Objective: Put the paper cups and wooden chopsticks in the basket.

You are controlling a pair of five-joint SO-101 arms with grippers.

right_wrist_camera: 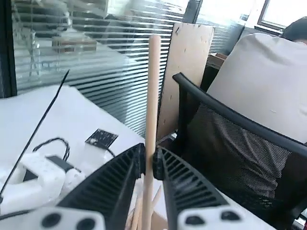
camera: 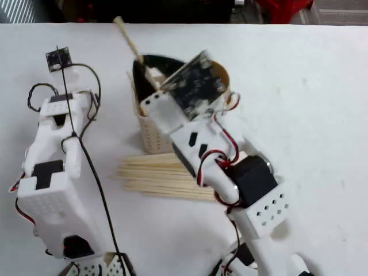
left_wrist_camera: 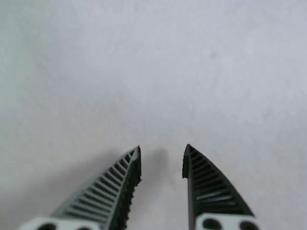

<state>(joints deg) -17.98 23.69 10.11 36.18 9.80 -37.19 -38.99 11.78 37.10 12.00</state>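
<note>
The right gripper, with ribbed black fingers, is clamped on one chopstick. It is a smooth, round, pale wooden stick held upright above the basket. The basket is white plastic with perforated walls and stands mid-table. A few more pale sticks stand inside it, against its wall. Beside it a curved brown rim shows past the right arm's circuit board; I cannot tell whether it is a cup. In front of the basket a loose pile of chopsticks lies flat on the white table. The left gripper hovers over bare matte table, its toothed fingers narrowly apart and holding nothing.
</note>
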